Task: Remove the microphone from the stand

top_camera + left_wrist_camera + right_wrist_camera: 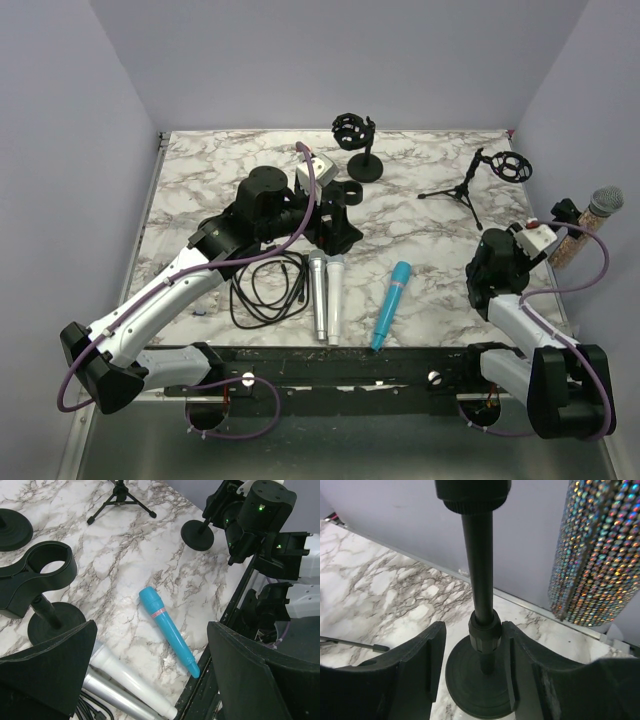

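A glitter-covered microphone [572,243] with a grey mesh head sits tilted in a black stand at the table's right edge. In the right wrist view its sparkling body [592,550] rises at the right. The stand's pole [479,555] and round base [470,690] lie between my right gripper's [474,636] fingers. That gripper is open around the pole's lower collar; the right finger is close against it and the left stands apart. In the top view my right gripper [556,226] is just left of the microphone. My left gripper [333,215] [150,652] is open and empty at mid-table.
A teal microphone [392,304] [167,627], a silver microphone, a white microphone and a coiled black cable [265,288] lie near the front. An empty clip stand [42,572] is beside the left gripper. A shock-mount stand [357,142] and a tripod stand [478,180] stand at the back.
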`<action>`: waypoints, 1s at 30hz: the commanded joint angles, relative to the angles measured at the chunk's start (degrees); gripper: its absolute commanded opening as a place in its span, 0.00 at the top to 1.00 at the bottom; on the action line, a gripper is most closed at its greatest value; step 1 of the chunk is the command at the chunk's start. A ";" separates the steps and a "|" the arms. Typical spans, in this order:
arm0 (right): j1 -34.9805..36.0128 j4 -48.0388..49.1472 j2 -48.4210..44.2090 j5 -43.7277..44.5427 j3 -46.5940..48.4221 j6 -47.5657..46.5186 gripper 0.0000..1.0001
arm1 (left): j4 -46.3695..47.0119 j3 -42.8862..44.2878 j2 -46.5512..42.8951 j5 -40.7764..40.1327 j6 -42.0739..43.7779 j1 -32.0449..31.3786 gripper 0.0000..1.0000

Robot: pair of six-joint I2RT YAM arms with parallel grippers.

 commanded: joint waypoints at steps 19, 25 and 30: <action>-0.21 7.06 3.88 -25.45 0.21 9.51 0.96 | -1.15 1.00 -0.03 -2.10 1.40 -0.71 0.05; 1.42 9.77 8.70 -30.80 2.18 10.97 0.98 | -1.19 1.12 0.24 -2.03 1.31 -0.75 0.04; 7.47 13.89 15.02 -30.59 5.49 9.60 0.98 | -1.09 0.91 -0.59 -3.09 1.81 -0.71 0.04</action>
